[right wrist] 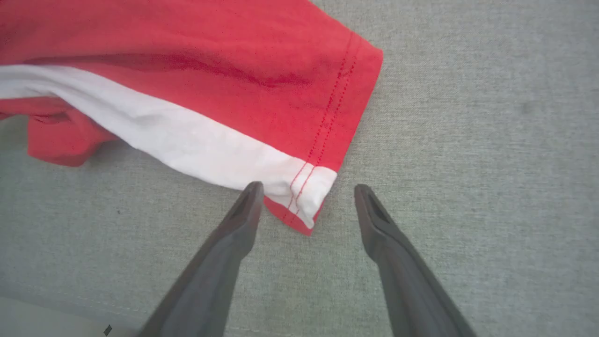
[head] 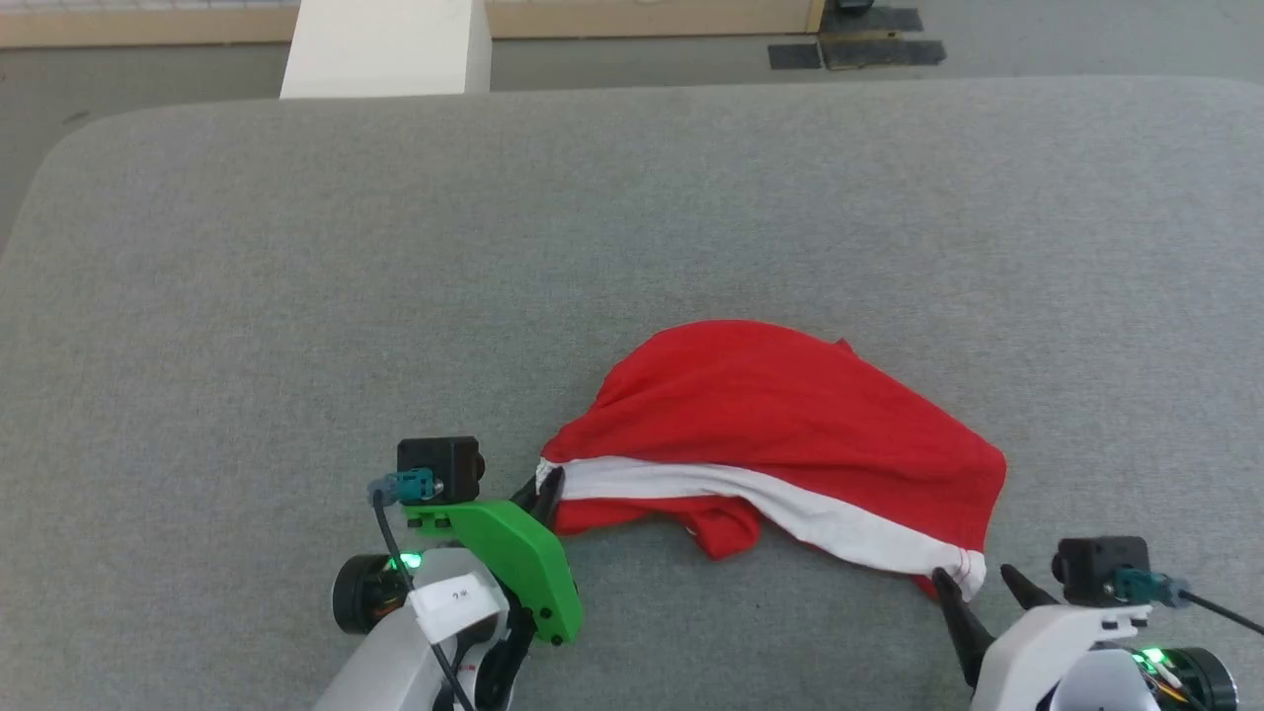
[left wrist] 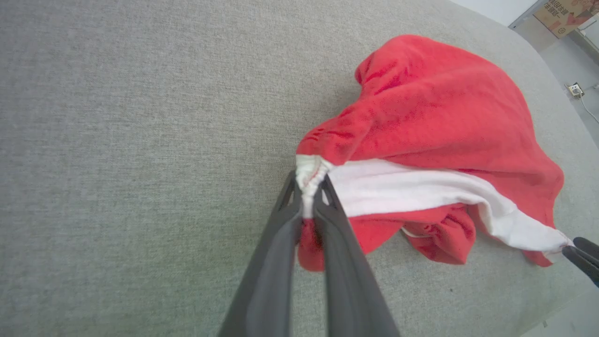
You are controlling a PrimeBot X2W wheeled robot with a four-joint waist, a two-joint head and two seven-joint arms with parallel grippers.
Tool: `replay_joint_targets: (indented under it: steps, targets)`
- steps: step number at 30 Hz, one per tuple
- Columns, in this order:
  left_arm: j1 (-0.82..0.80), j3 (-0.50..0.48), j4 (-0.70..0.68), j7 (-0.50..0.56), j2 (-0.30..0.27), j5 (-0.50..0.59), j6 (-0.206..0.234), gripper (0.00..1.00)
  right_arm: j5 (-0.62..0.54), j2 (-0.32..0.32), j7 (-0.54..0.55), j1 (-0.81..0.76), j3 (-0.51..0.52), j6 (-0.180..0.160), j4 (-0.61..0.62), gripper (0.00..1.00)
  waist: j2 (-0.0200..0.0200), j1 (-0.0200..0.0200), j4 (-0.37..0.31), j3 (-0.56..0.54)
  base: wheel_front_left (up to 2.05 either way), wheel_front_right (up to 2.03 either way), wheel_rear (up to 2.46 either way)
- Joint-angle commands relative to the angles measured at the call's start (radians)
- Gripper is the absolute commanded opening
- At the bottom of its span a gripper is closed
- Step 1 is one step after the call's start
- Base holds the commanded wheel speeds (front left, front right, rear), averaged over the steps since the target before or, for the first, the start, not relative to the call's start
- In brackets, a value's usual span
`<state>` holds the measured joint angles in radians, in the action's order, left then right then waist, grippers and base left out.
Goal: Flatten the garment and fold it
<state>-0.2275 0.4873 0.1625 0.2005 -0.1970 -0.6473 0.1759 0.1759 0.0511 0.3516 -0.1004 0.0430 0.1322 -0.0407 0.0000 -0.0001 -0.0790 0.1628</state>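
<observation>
**On the grey table (head: 296, 296): left gripper (head: 548, 489) pinching the garment (head: 780, 415), right gripper (head: 973, 578) spread**

Near my edge of the table, in the head view, I see the garment lying in a rumpled red mound between the two grippers. A band (head: 691, 484) of white runs across its near side, from the left gripper over to the corner by the right one. Below the band a small red fold sticks out toward me and lies on the table.

In the left wrist view, the left gripper (left wrist: 309, 187) has its fingers drawn close together on the bunched end of the band, with white cloth squeezed up between the tips and a bit of red tucked below them. The garment (left wrist: 444, 107) humps up beyond that grip and falls away to the right. At the far right edge of this view I can make out a dark tip of the right gripper (left wrist: 580, 250) just beside the band's other end.

In the right wrist view, the right gripper (right wrist: 309, 189) has its fingers set wide apart. The stitched corner of the garment (right wrist: 210, 56), white with a red edge, lies between them. The corner sits against the left-hand fingertip in this view and apart from the other. Nothing is clamped here.
</observation>
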Motion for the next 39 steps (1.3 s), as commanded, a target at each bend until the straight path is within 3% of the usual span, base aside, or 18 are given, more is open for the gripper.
replay_joint_targets:
  steps: [1, 5, 7, 8, 9, 10, 20, 28, 33, 39]
  targets:
    - [-0.001, 0.000, -0.006, 0.000, -0.008, 0.001, 0.001, 0.00, 0.004, -0.001, 0.022, 0.024, -0.005, -0.002, -0.001, 1.00, 0.0000, 0.0001, 0.013, 0.015, 0.00, 0.00, 0.00]
    - [-0.013, 0.003, -0.011, 0.003, -0.008, 0.002, -0.001, 0.00, 0.011, -0.001, 0.087, 0.052, -0.028, -0.002, -0.010, 1.00, 0.0000, 0.0001, 0.024, 0.029, 0.00, 0.00, 0.00]
    - [-0.018, 0.004, -0.013, 0.003, -0.009, 0.001, -0.002, 0.00, 0.016, -0.001, 0.102, 0.063, -0.031, -0.002, -0.010, 0.62, 0.0000, 0.0001, 0.028, 0.035, 0.00, 0.00, 0.00]
    - [-0.020, 0.004, -0.013, 0.004, -0.008, 0.000, -0.004, 0.00, 0.018, -0.001, 0.105, 0.067, -0.031, -0.002, -0.009, 0.32, 0.0000, 0.0001, 0.029, 0.037, 0.00, 0.00, 0.00]
    - [-0.021, 0.004, -0.013, 0.003, -0.008, -0.001, -0.004, 0.00, 0.018, -0.001, 0.105, 0.070, -0.031, -0.002, -0.007, 0.20, 0.0000, 0.0001, 0.030, 0.038, 0.00, 0.00, 0.00]
    - [-0.022, 0.004, -0.013, 0.001, -0.008, -0.001, -0.005, 0.00, 0.018, -0.001, 0.103, 0.073, -0.032, -0.002, -0.004, 0.00, 0.0000, 0.0001, 0.032, 0.038, 0.00, 0.00, 0.00]
    - [-0.005, -0.007, -0.012, -0.023, -0.006, -0.025, -0.013, 0.00, 0.029, -0.001, 0.077, 0.043, -0.021, -0.002, 0.038, 0.00, 0.0000, 0.0001, 0.018, 0.000, 0.00, 0.00, 0.00]
    - [-0.035, -0.035, -0.104, -0.037, -0.037, -0.050, -0.057, 0.00, 0.023, -0.001, 0.088, 0.058, -0.032, -0.002, 0.173, 0.00, 0.0000, 0.0001, -0.001, -0.027, 0.00, 0.00, 0.00]
    - [-0.163, -0.046, -0.158, 0.024, -0.081, -0.049, -0.096, 0.00, -0.033, 0.006, 0.160, 0.184, -0.062, -0.002, 0.251, 0.00, 0.0000, 0.0001, -0.014, -0.004, 0.00, 0.00, 0.00]
    - [-0.393, -0.081, -0.148, 0.122, -0.094, -0.086, -0.136, 0.00, -0.032, 0.095, 0.233, 0.457, -0.114, -0.002, 0.242, 0.00, 0.0000, 0.0001, -0.026, 0.075, 0.00, 0.00, 0.00]
